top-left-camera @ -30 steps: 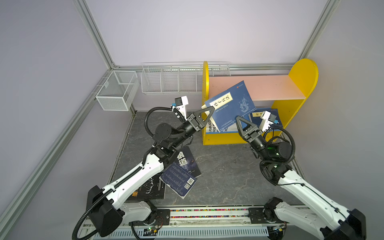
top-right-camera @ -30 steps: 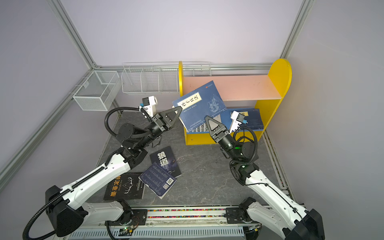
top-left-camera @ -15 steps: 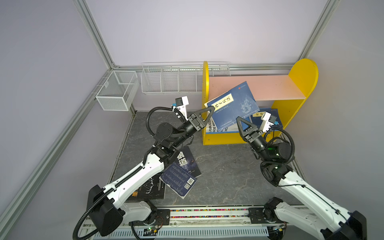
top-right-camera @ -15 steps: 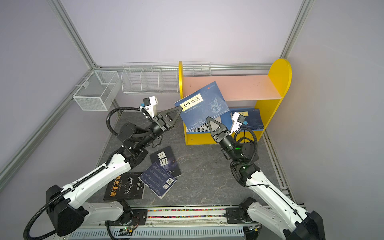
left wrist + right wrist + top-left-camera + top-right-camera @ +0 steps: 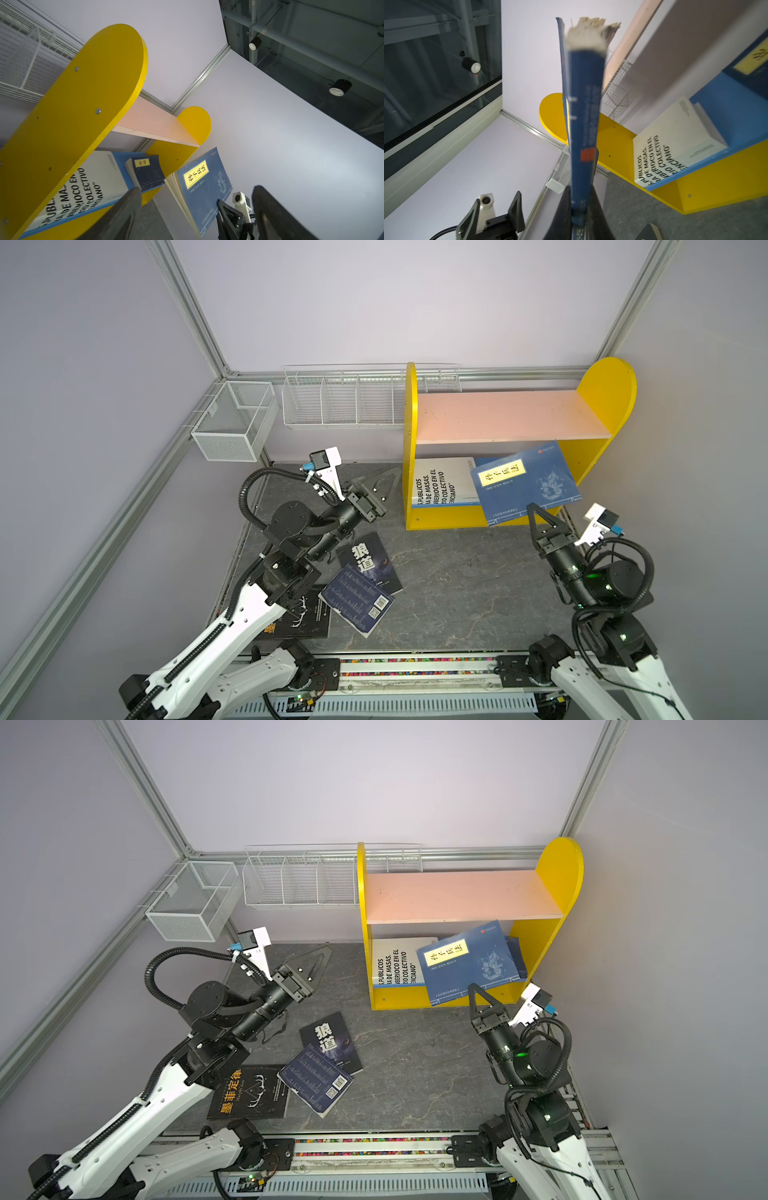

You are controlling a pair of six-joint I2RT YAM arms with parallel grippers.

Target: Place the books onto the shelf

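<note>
Nearest me, three books are lying on the dark floor: a black book with an orange title [image 5: 249,1092], a face-down navy book [image 5: 316,1081] and a black book with white characters [image 5: 332,1040]. Farther in, the right gripper [image 5: 533,512] is clamping the tilted navy book [image 5: 523,485] by its lower edge, its spine sitting between the fingers [image 5: 563,209], in front of the lower tier of the shelf [image 5: 606,393]. The left gripper [image 5: 392,477] is hanging spread wide and empty beside the shelf's left panel. Beyond, a white book [image 5: 440,485] and a smaller navy book [image 5: 146,172] are lying on the blue board.

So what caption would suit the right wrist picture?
Right pincer shut on a navy book, spine facing the camera, yellow shelf beyond.
</note>
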